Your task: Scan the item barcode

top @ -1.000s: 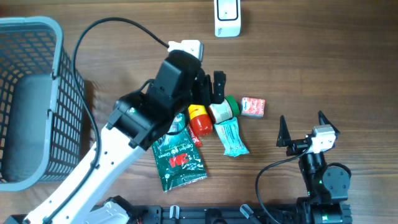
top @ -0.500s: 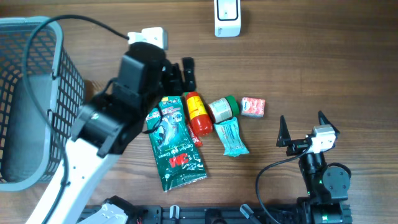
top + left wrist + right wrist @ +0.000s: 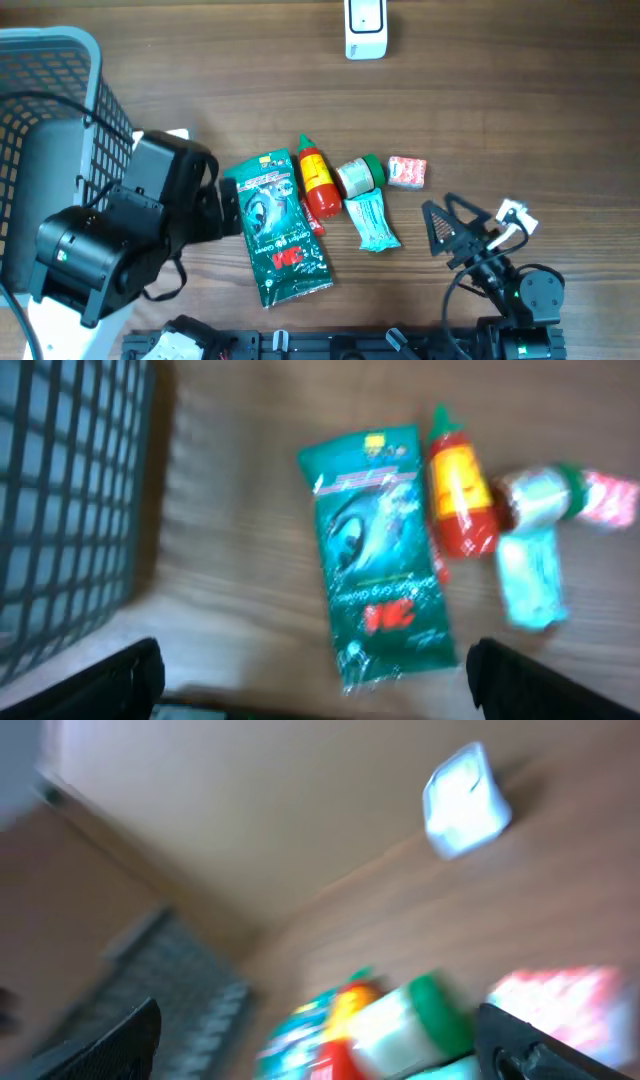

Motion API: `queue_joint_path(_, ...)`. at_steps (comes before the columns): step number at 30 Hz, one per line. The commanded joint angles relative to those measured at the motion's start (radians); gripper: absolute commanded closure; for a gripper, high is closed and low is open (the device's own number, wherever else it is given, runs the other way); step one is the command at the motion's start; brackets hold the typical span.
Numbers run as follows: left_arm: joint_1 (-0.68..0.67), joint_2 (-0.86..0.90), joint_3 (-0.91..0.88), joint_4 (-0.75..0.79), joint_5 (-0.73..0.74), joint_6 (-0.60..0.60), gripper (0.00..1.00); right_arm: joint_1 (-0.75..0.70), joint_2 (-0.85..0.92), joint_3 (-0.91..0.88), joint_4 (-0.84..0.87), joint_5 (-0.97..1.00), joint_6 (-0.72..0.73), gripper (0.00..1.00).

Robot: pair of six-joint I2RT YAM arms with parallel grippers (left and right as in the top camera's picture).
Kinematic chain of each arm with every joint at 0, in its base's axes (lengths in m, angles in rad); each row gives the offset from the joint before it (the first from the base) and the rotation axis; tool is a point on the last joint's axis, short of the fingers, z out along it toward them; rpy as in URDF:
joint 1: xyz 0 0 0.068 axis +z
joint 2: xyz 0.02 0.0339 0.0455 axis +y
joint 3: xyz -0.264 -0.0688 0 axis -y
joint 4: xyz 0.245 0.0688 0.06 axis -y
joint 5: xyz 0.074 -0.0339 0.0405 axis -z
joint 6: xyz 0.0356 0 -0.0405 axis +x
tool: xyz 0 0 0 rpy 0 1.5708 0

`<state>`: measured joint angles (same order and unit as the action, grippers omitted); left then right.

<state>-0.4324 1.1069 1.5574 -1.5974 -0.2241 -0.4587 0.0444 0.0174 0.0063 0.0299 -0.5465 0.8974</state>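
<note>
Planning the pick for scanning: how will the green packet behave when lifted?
The green packet looks like a flat, glossy film pouch, so it will probably sag when gripped by an edge. The shiny wrap may slip.

Warm brown wood-grain table [image 3: 520,100] under soft, even light.

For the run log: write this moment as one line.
left claw: open, empty | right claw: open, empty | pouch, bottle, jar, sachet, pack: on table | scanner: far edge
</note>
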Motion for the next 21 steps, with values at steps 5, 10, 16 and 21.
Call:
queue_joint_path(5,0.005,-0.002,0.007,-0.086,-0.012,-0.02,0.0,0.004,0.0,0.021,0.035,-0.208,0.175,0.0)
queue_joint_path(10,0.005,-0.002,0.007,-0.087,-0.012,-0.02,0.0,0.004,0.106,0.153,-0.137,-0.114,0.083,0.0)
queue_joint_path(16,0.005,-0.002,0.007,-0.086,-0.012,-0.02,0.0,0.004,0.495,0.52,-0.546,0.066,-0.059,0.01)
queue_joint_path(21,0.005,-0.002,0.007,-0.087,-0.012,-0.02,0.0,0.004,0.787,0.764,-0.727,-0.068,-0.005,0.0)
